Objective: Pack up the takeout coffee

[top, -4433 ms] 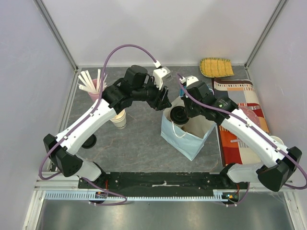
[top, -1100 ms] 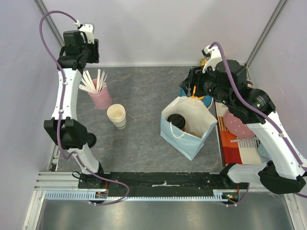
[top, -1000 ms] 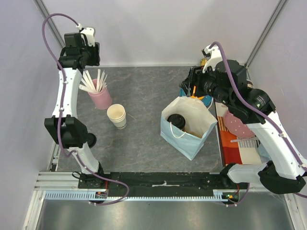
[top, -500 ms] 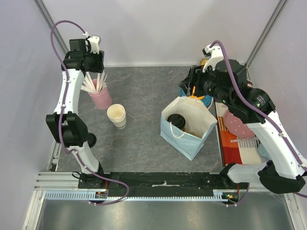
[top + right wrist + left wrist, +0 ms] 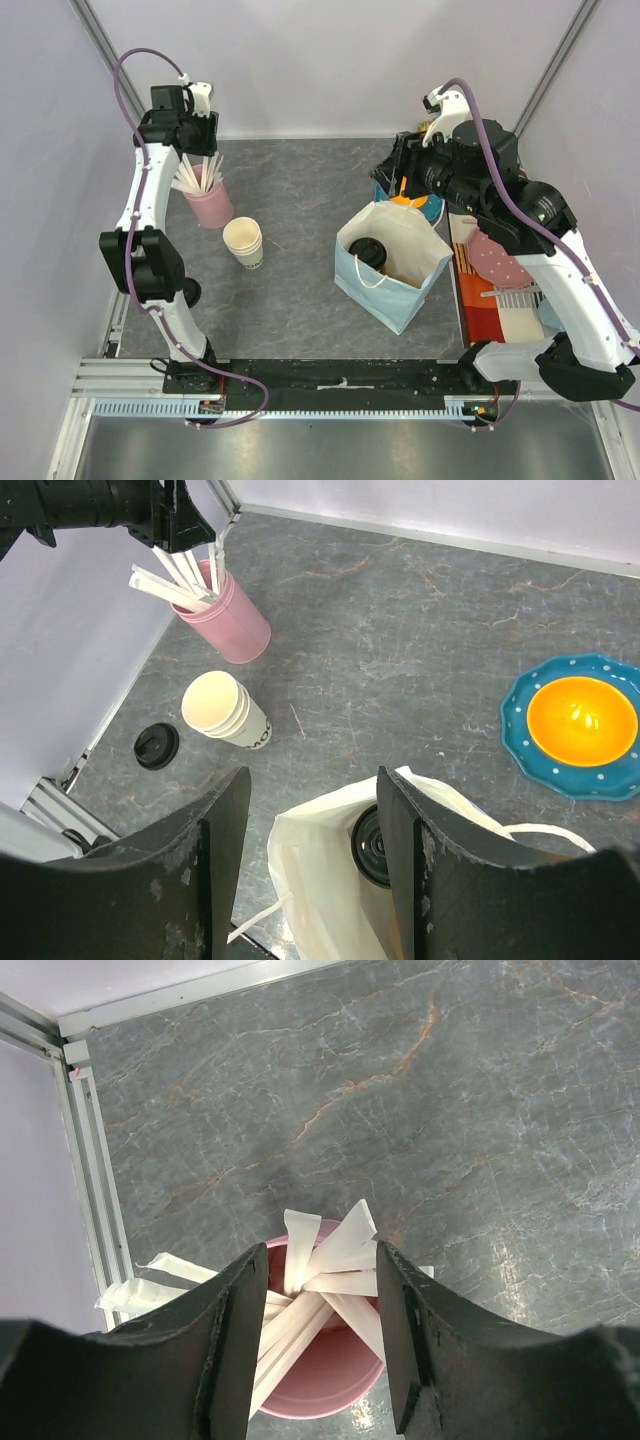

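The takeout coffee [image 5: 368, 250] stands inside the white paper bag [image 5: 395, 292]; only its black lid shows. The right wrist view also looks down on the coffee [image 5: 372, 846] in the bag [image 5: 318, 880]. My right gripper [image 5: 396, 168] hangs high behind the bag, open and holding nothing; in its own view the gripper [image 5: 312, 780] has the bag's mouth below its jaws. My left gripper [image 5: 188, 142] is at the far left corner, open, above the pink cup [image 5: 210, 208]. In the left wrist view the gripper [image 5: 320, 1260] frames the white sticks [image 5: 340, 1260] without touching them.
A stack of lidless paper cups [image 5: 244, 242] stands in front of the pink cup. A loose black lid [image 5: 185, 293] lies by the left arm's base. A blue plate with an orange bowl [image 5: 580, 725] sits behind the bag. A patterned cloth [image 5: 500, 300] covers the right side.
The left gripper has moved left and toward the far wall, settling over the pink cup of sticks. The right arm has risen and opened its gripper. The coffee stays in the bag.
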Robot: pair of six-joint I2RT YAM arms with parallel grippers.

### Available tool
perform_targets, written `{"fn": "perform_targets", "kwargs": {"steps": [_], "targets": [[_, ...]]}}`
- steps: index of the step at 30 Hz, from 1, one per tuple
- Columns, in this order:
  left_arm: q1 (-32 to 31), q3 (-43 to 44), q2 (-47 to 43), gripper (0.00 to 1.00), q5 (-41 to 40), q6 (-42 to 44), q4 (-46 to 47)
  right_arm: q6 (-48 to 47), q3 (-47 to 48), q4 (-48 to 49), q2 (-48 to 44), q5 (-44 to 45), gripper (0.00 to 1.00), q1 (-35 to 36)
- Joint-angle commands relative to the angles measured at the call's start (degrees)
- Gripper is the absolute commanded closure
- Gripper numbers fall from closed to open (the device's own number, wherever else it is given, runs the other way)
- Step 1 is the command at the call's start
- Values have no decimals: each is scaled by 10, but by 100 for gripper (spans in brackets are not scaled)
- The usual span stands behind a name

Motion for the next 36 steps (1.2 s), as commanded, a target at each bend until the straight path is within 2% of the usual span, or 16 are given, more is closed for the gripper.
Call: {"fn": "perform_targets", "kwargs": {"steps": [1, 12, 20, 26, 28, 29, 32, 36], "targets": [[4, 2, 13, 47, -21, 21, 19, 6, 24, 10, 8, -15, 39, 2], [12, -17, 9, 51, -2, 16, 25, 5, 30, 8, 11, -26, 39, 2], [15, -27, -10, 75, 3, 15, 29, 3, 42, 8, 24, -34, 39, 2], [18, -34, -22, 86, 0, 26, 30, 1, 42, 7, 23, -37, 39, 2], [18, -36, -21, 85, -2, 32, 32, -2, 43, 7, 22, -38, 39, 2], [18, -34, -16, 79, -6, 36, 32, -3, 44, 7, 23, -41, 39, 2], [18, -21, -1, 69, -17, 40, 34, -6, 49, 7, 26, -45, 39, 2], [18, -8, 9, 61, 4, 47, 35, -7, 54, 4, 30, -48, 39, 2]]}}
